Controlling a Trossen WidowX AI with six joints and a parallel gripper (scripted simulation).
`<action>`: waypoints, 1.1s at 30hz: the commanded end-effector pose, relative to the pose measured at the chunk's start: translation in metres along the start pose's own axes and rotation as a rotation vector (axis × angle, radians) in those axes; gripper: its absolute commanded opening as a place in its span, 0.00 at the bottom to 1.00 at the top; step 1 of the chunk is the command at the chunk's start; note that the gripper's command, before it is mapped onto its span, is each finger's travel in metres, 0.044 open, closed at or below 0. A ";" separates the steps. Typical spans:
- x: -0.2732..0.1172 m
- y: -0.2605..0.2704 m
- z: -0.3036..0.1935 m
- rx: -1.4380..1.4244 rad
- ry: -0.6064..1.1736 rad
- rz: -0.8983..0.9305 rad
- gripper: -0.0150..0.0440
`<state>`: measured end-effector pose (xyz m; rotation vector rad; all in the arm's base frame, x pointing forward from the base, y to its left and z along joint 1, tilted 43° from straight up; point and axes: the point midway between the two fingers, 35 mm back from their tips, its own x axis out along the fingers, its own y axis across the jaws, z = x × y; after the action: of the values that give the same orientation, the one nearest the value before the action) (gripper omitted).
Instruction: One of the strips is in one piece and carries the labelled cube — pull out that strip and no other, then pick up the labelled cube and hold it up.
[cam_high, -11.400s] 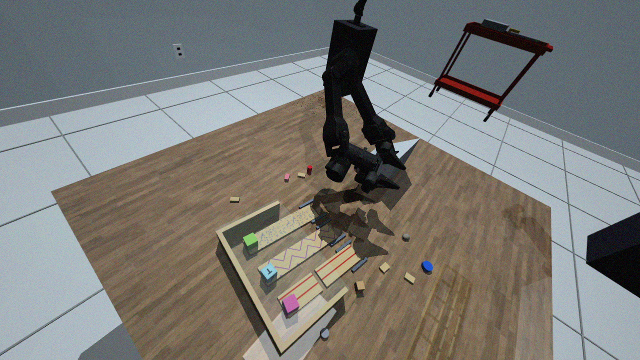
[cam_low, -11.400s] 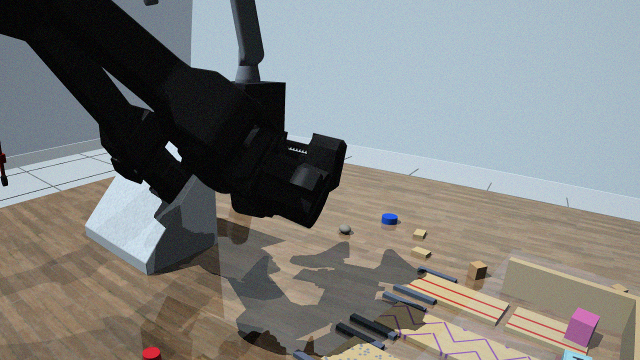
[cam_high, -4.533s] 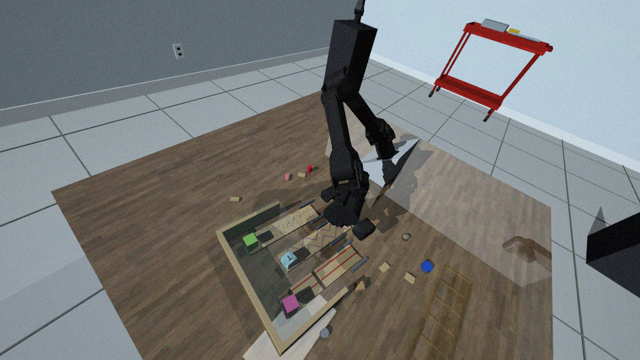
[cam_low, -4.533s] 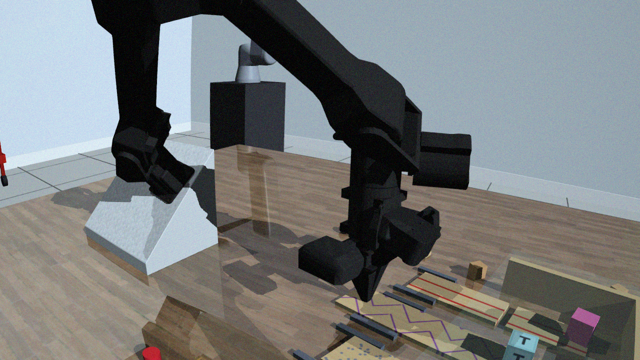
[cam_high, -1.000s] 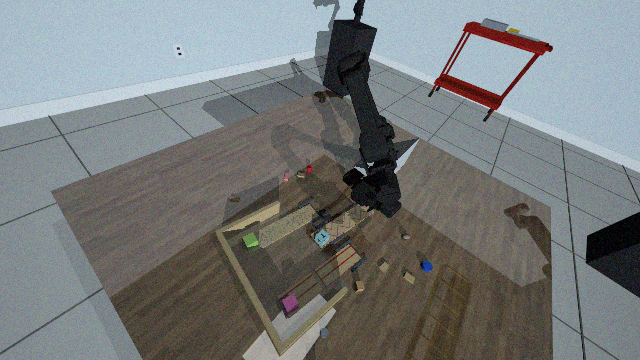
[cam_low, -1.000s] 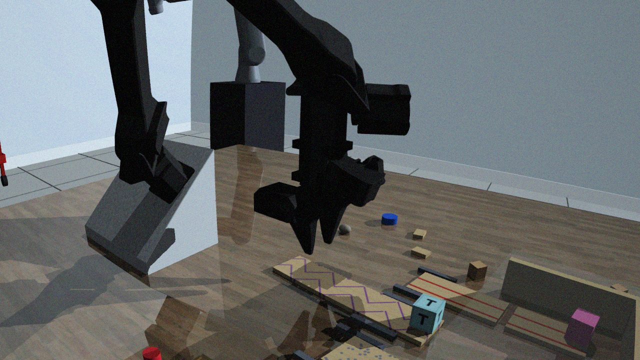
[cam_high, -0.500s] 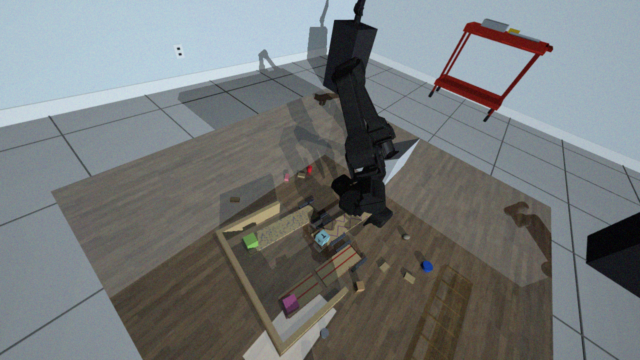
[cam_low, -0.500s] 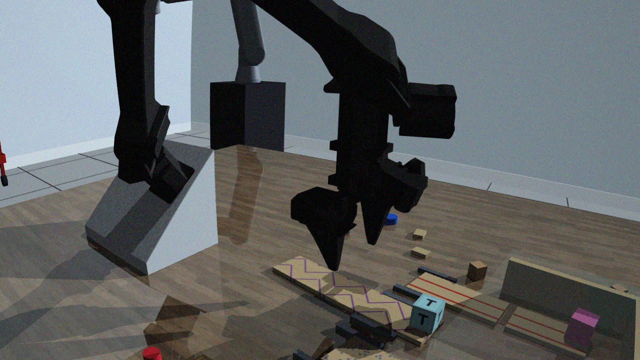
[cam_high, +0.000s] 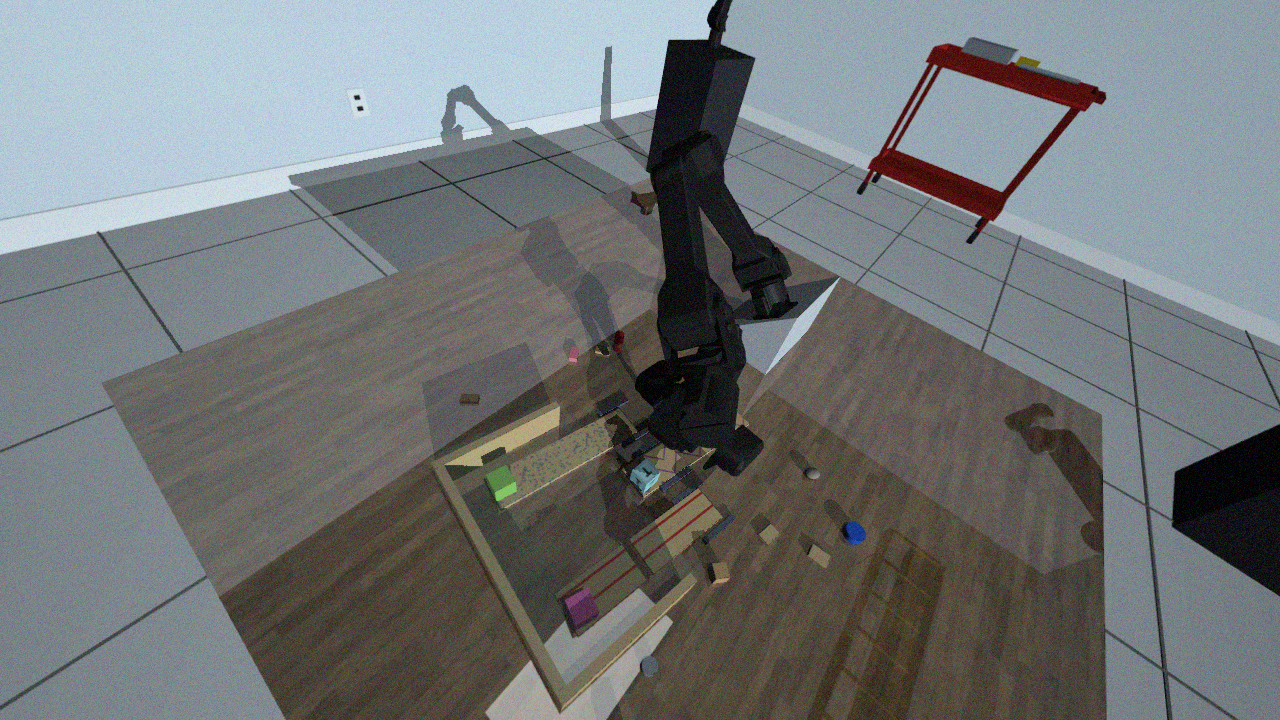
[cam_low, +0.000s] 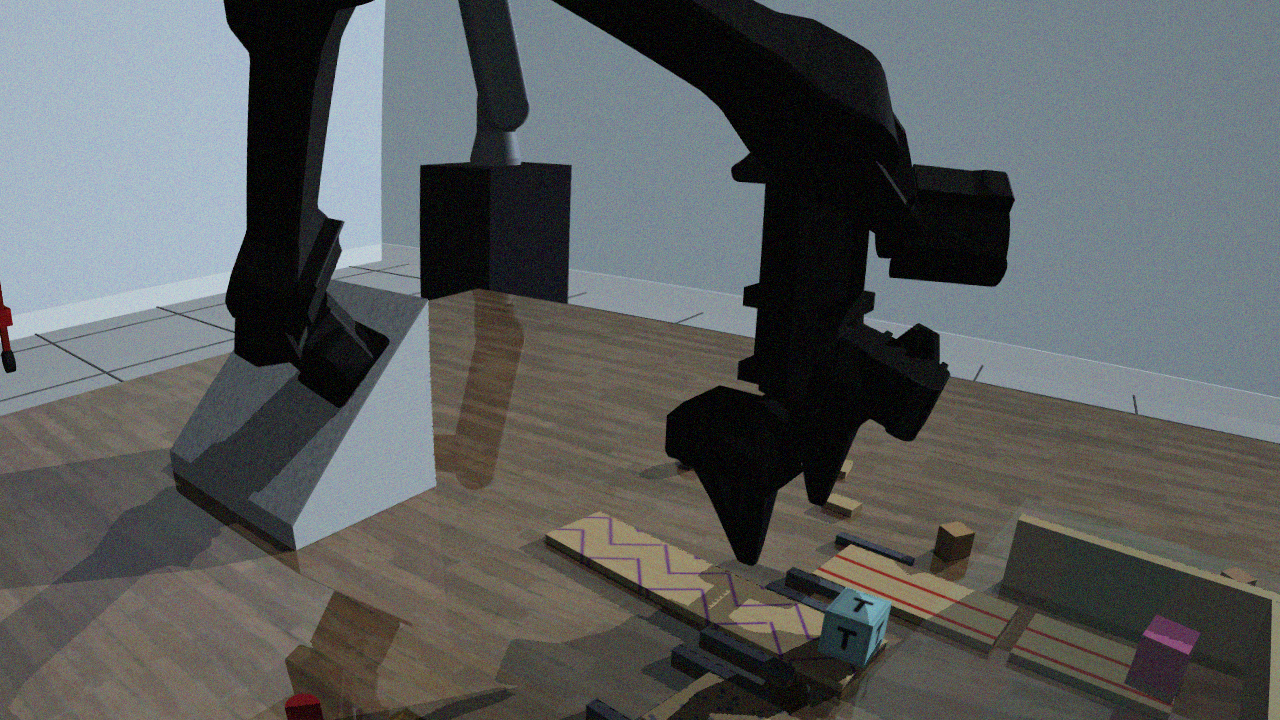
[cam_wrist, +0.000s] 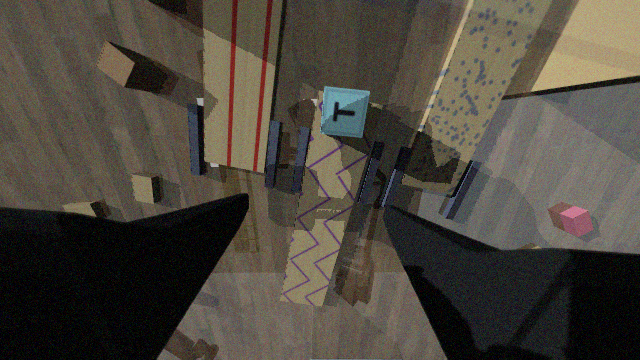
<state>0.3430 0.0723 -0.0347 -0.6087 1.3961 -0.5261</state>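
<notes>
The light-blue cube (cam_high: 644, 476) (cam_low: 854, 629) (cam_wrist: 345, 112), marked T, sits on the far end of the purple-zigzag strip (cam_low: 653, 568) (cam_wrist: 312, 260). That strip shows no gap and extends toward the arm's base between two dark rails. The red-lined strip (cam_high: 684, 528) (cam_low: 895, 586) has a gap across it; a magenta cube (cam_high: 580, 608) (cam_low: 1163, 658) is on its far piece. The speckled strip (cam_high: 563, 456) (cam_wrist: 480, 85) lies on the other side, with a green cube (cam_high: 502, 484) at its far end. My gripper (cam_low: 784, 532) (cam_wrist: 317, 206) is open and empty, above the zigzag strip on the base side of the light-blue cube.
Dark rails (cam_low: 874, 548) (cam_wrist: 196, 140) flank the strips. A low wooden wall (cam_low: 1136, 564) bounds the far ends. An orange-brown block (cam_high: 718, 573) (cam_low: 954, 541) (cam_wrist: 115, 65), a blue disc (cam_high: 854, 533) and a pink block (cam_high: 573, 355) (cam_wrist: 576, 221) lie outside the strips.
</notes>
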 end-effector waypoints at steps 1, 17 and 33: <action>-0.001 -0.003 0.015 -0.001 -0.001 -0.004 1.00; -0.004 -0.013 0.060 0.001 -0.003 -0.004 0.87; 0.023 -0.013 0.061 0.001 -0.003 -0.004 0.68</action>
<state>0.4057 0.0573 -0.0348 -0.6065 1.3912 -0.5270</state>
